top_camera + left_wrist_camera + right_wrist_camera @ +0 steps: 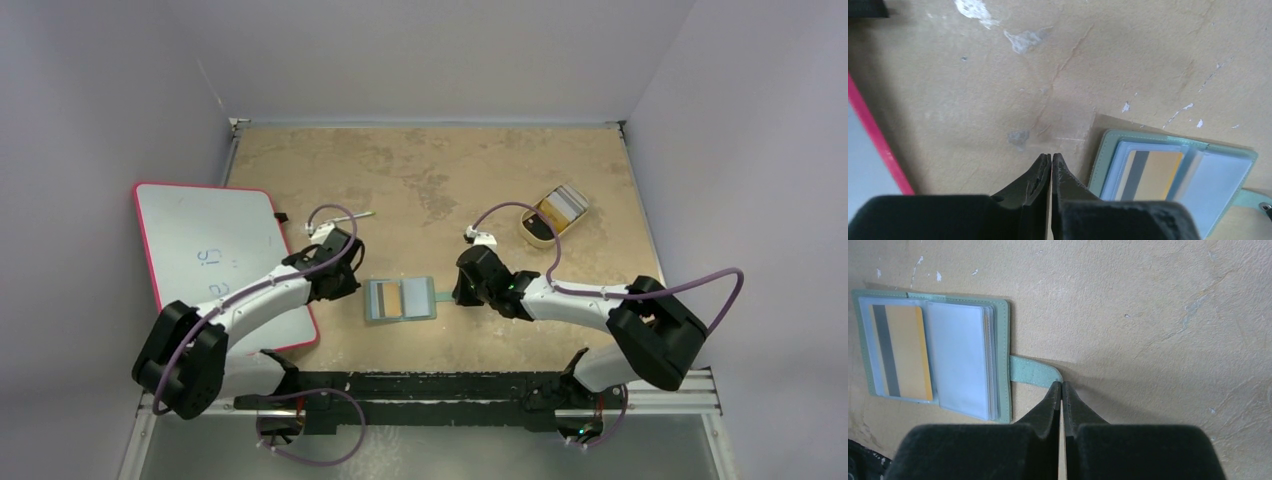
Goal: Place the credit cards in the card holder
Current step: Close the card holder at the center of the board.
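One yellow card (903, 352) sits in the open wallet (420, 300) mid-table — a start only — with more cards (562, 205) waiting in the tray (530, 232) far right, while the left gripper (1051, 157) is clenched empty beside the wallet and the right gripper (1062, 386) clenched at its strap (1030, 372).

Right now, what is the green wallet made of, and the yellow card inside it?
The flat grey-green folding card holder looks like matte, grainy faux leather, stitched at its edges. The yellow-orange striped card seems smooth hard plastic, under a clear sleeve.
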Action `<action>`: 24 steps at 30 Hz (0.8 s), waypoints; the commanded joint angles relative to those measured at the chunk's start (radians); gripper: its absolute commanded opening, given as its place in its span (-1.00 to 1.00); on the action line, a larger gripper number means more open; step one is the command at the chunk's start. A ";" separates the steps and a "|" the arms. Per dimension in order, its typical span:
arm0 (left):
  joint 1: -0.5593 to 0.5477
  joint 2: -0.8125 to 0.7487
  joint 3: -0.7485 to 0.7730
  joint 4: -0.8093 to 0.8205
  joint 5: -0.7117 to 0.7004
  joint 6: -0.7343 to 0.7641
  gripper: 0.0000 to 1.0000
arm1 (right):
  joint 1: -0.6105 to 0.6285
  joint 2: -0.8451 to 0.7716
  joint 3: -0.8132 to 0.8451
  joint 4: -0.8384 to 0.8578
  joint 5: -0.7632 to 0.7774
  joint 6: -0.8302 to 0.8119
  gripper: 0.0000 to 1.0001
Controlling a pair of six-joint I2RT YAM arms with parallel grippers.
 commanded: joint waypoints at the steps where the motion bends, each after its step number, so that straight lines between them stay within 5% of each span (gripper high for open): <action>1: 0.005 0.038 -0.027 0.088 0.088 0.004 -1.00 | 0.000 -0.007 -0.010 0.048 0.006 -0.009 -1.00; 10: 0.005 0.073 -0.107 0.200 0.194 -0.028 -1.00 | 0.000 0.030 0.008 0.067 -0.022 -0.014 -1.00; 24: 0.003 -0.166 -0.217 0.639 0.591 -0.181 -1.00 | 0.000 0.061 0.044 0.072 -0.041 -0.027 -1.00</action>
